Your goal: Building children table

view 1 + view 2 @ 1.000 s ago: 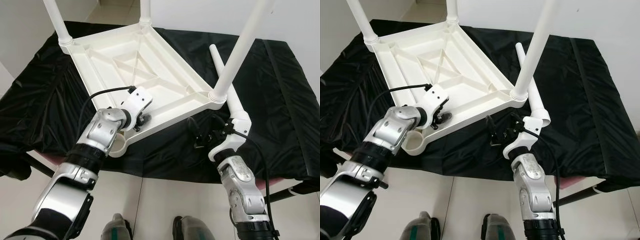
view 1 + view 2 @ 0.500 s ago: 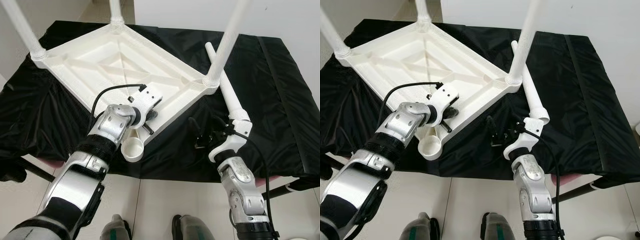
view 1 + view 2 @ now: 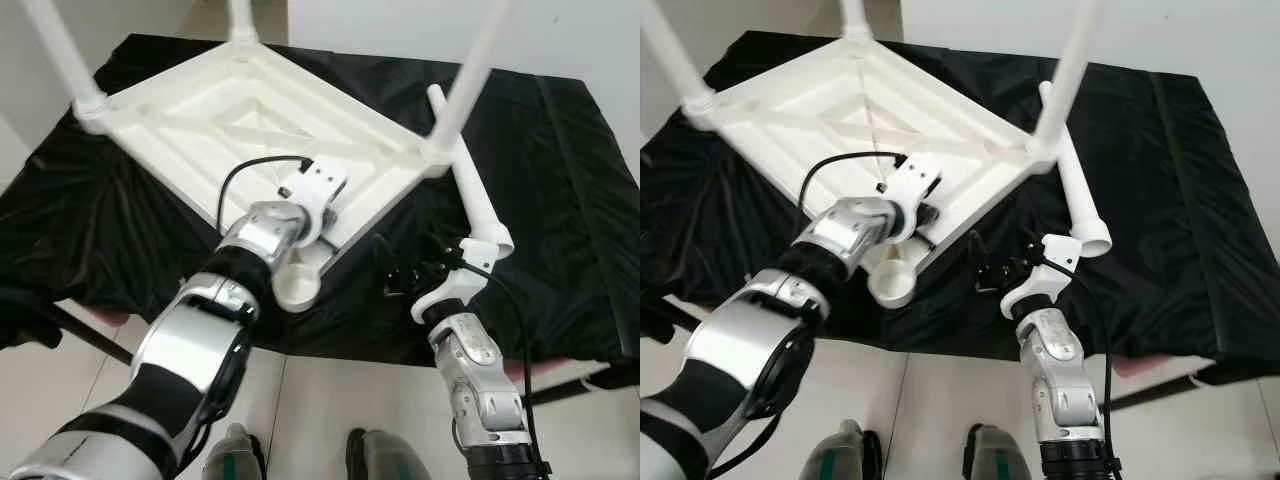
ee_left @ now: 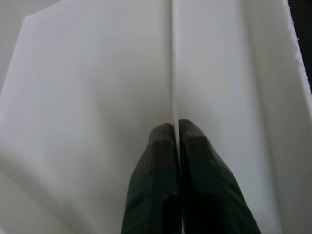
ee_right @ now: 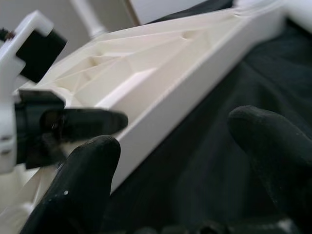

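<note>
A white plastic children's table [image 3: 200, 120] lies upside down on a black cloth [image 3: 560, 210], three legs [image 3: 468, 75] pointing up. Its near corner has an empty round socket [image 3: 296, 288]. My left gripper [image 4: 174, 127] is shut on a thin rib [image 4: 173, 63] of the underside, just behind that socket. A loose white leg [image 3: 472, 195] lies on the cloth, right of the table. My right gripper [image 3: 393, 272] hovers low over the cloth, open, its fingers [image 5: 85, 170] facing the table's side wall [image 5: 165, 92] with nothing between them.
The cloth hangs over the front edge of the worktop [image 3: 330, 345], close to my body. Pale floor tiles [image 3: 300, 410] and my feet [image 3: 235, 455] lie below. A dark frame bar [image 3: 70, 325] sticks out at the lower left.
My left gripper has pulled the table's near corner to the right, turning the table so the empty socket sits closer to my right gripper. The right arm has stayed put.
</note>
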Available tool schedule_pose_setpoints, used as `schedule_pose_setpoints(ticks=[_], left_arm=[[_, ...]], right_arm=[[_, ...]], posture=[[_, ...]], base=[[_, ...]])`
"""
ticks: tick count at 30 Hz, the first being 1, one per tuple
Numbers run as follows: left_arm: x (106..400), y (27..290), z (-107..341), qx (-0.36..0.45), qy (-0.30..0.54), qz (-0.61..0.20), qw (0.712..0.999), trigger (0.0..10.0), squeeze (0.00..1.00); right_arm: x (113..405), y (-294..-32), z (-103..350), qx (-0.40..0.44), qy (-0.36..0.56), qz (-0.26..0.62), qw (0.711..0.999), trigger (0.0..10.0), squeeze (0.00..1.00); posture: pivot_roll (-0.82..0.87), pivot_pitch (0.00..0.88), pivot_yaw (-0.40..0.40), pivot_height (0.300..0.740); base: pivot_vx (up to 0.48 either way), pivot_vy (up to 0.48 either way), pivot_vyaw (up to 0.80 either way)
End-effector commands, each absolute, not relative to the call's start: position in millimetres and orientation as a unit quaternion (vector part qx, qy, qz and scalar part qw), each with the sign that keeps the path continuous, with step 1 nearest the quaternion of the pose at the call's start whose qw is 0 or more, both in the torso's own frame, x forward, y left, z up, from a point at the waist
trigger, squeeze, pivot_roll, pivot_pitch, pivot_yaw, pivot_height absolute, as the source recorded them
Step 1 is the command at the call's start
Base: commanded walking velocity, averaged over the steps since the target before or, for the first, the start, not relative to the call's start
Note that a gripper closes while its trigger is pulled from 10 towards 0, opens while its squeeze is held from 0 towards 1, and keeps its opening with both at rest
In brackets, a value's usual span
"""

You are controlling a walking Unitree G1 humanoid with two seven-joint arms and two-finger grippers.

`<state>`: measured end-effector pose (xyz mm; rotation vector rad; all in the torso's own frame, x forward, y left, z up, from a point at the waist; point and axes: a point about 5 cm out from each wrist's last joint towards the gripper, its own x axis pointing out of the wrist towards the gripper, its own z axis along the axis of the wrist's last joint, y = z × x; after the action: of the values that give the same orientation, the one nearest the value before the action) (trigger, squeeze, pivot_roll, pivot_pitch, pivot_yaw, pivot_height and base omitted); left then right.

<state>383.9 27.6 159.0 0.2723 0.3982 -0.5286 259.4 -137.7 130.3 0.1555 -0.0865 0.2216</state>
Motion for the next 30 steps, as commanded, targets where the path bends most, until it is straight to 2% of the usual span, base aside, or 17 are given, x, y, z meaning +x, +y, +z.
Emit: schedule_pose_setpoints(ticks=[1, 5, 6, 12, 13, 14, 17, 21, 26, 27, 30], left_arm=[[395.3, 32.8, 184.9, 0.124, 0.129, -0.2, 0.963, 10.0, 0.0], [394.7, 25.7, 187.5, 0.133, 0.118, -0.215, 0.96, 10.0, 0.0], [393.1, 20.9, 188.3, 0.122, 0.115, -0.24, 0.956, 10.0, 1.0], [390.1, 9.4, 203.1, 0.11, 0.052, -0.292, 0.949, 10.0, 1.0], [389.6, 7.8, 208.1, 0.107, 0.035, -0.298, 0.948, 10.0, 0.57], [387.7, 6.2, 215.7, 0.092, 0.014, -0.314, 0.945, 10.0, 0.0], [382.3, 5.8, 226.8, 0.069, -0.01, -0.346, 0.936, 10.0, 0.0], [369.6, 12.4, 228.2, 0.113, -0.025, -0.381, 0.917, 10.0, 0.0], [357.2, 35.9, 215.2, 0.15, 0.001, -0.381, 0.912, 10.0, 0.0], [350.4, 52.9, 202.2, 0.181, 0.027, -0.373, 0.91, 10.0, 0.0], [344.1, 70.6, 189.6, 0.196, 0.05, -0.36, 0.911, 10.0, 0.0]], right_arm=[[257.5, -137.8, 130.5, 0.077, -0.044, 0.105, 0.99, 10.0, 0.0], [256.5, -137.8, 130.6, 0.077, -0.044, 0.104, 0.991, 10.0, 0.0], [255.8, -138.5, 130.5, 0.077, -0.044, 0.103, 0.991, 10.0, 0.0], [254.4, -138.5, 129.7, 0.078, -0.042, 0.101, 0.991, 10.0, 0.0], [254.6, -138.0, 129.5, 0.078, -0.042, 0.101, 0.991, 10.0, 0.0], [255.4, -137.3, 129.6, 0.078, -0.042, 0.102, 0.991, 10.0, 0.0], [257.0, -136.1, 130.4, 0.079, -0.043, 0.104, 0.99, 10.0, 0.0], [258.8, -135.0, 131.3, 0.079, -0.044, 0.107, 0.99, 10.0, 0.0], [259.9, -137.7, 130.3, 0.074, -0.044, 0.102, 0.991, 10.0, 0.0], [260.3, -140.3, 129.7, 0.07, -0.044, 0.095, 0.992, 10.0, 0.0], [260.7, -142.4, 130.1, 0.069, -0.045, 0.094, 0.992, 10.0, 0.0]], posture=[[-0.12, 0.086, 0.044, 0.74], [-0.12, 0.087, 0.045, 0.74], [-0.12, 0.091, 0.047, 0.74], [-0.12, 0.092, 0.041, 0.74], [-0.11, 0.091, 0.041, 0.74], [-0.11, 0.09, 0.037, 0.74], [-0.1, 0.089, 0.035, 0.74], [-0.09, 0.086, 0.029, 0.74], [-0.09, 0.083, 0.022, 0.74], [-0.08, 0.081, 0.02, 0.74], [-0.08, 0.078, 0.014, 0.74]], base=[[0.0, 0.0, 0.0], [0.0, 0.0, 0.0], [0.0, 0.0, 0.0], [0.0, 0.0, 0.0], [0.0, 0.0, 0.0], [0.0, 0.0, 0.0], [0.0, 0.0, 0.0], [0.0, 0.0, 0.0], [0.0, 0.0, 0.0], [0.0, 0.0, 0.0], [0.0, 0.0, 0.0]])
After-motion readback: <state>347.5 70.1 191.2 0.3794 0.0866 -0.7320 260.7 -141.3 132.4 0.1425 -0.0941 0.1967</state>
